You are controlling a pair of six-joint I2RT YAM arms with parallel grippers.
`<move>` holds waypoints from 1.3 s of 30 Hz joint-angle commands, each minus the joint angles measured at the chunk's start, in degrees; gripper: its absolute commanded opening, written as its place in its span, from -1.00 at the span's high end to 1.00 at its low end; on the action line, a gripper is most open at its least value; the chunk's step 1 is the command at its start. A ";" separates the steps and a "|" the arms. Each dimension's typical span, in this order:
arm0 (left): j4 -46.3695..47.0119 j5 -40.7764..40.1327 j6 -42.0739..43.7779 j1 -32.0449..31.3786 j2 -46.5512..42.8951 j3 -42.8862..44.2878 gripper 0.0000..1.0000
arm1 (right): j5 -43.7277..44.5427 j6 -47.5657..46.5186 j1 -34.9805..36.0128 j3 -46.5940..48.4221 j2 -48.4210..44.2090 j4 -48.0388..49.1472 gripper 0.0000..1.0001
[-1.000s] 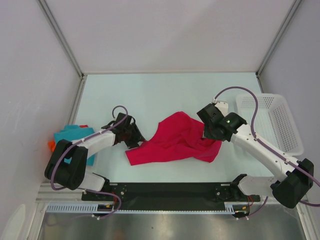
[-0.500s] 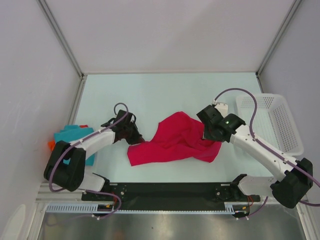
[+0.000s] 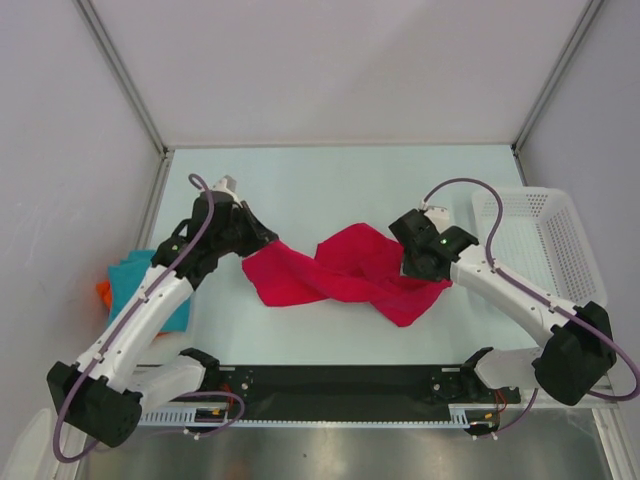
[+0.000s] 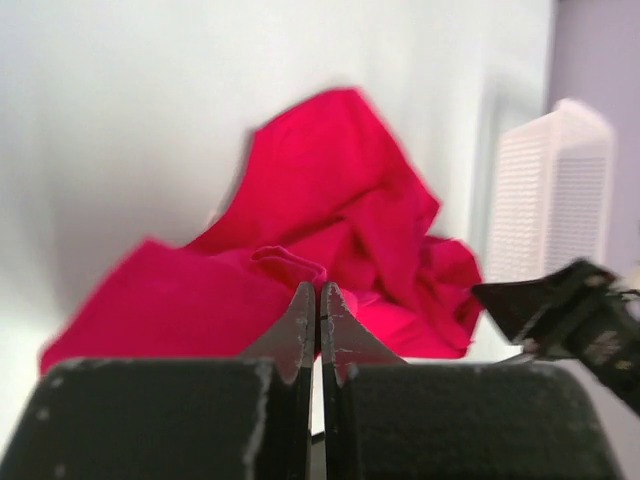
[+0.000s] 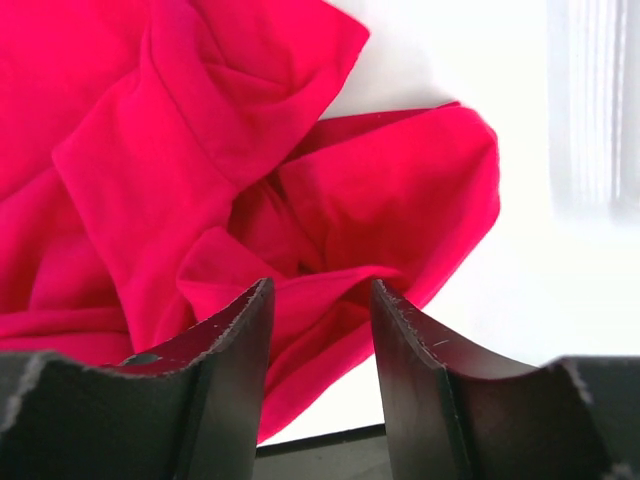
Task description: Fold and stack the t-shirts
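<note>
Left end effector (image 4: 320,292): fingers pressed together, a small fold of the red shirt (image 3: 340,275) pinched at the very tips. From above, that edge ran straight out of the left end effector toward the right one.

Right end effector (image 5: 318,290): fingers well apart, a rumpled ridge of cloth lying in the gap below them. Nothing clamped. Whether the tips touched the cloth could not be told.

Shirt lay bunched on the table (image 3: 330,190) between the two end effectors, twisted across its middle, layers overlapping. Teal shirt (image 3: 130,272) and orange shirt (image 3: 103,292) lay together well behind the left end effector, on its outer side. Basket (image 3: 575,255) stood off the right end effector's outer side.

Risks, as judged:
- Left hold was shallow, tips only; a firm pull could slip the fold free.
- With the right side unclamped, a left pull would likely drag the whole bundle rather than spread it.
- Right fingers closing here might take several layers at once, locking in the twist.
- Folding before the twist was cleared would give a lumpy, uneven stack.
</note>
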 commanded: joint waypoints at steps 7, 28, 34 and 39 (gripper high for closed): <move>-7.06 -4.55 2.27 -0.27 -3.73 -3.02 1.00 | 1.42 -1.62 -2.62 1.10 -2.08 -0.29 -0.06; -4.95 -1.39 1.48 0.26 -2.95 -5.48 1.00 | -6.93 -1.09 1.68 0.13 10.57 9.11 -0.12; -3.90 -0.25 2.01 1.93 -3.12 -7.15 1.00 | -6.50 -0.30 2.65 -2.51 10.14 10.43 1.00; -3.19 0.81 3.06 3.33 -2.07 -6.27 1.00 | -1.58 -0.56 2.56 0.56 6.54 6.93 1.00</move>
